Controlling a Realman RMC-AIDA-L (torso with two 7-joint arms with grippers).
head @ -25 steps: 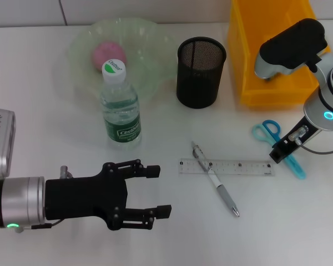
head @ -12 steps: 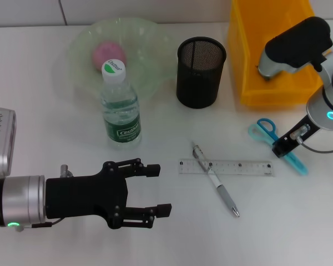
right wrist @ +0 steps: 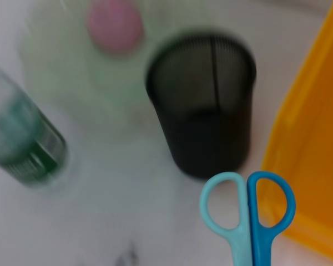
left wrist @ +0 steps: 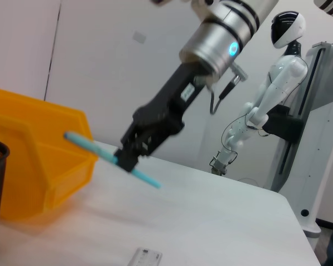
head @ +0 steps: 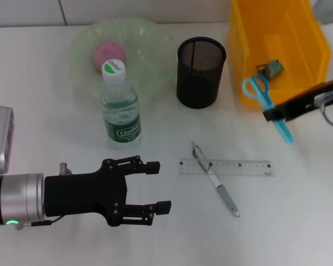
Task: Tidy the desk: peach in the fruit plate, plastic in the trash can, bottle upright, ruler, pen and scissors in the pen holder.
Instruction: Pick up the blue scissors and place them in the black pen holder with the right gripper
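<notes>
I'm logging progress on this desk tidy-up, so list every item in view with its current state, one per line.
Scissors: held off the desk by the right gripper, handles toward the pen holder.
Left gripper: open, empty, over the desk's near side.
Bottle: upright, capped.
Peach: in the fruit plate.
Pen holder: upright, looks empty.
Ruler: flat on the desk.
Pen: lying across the ruler.
Trash can: holds a small scrap.
</notes>
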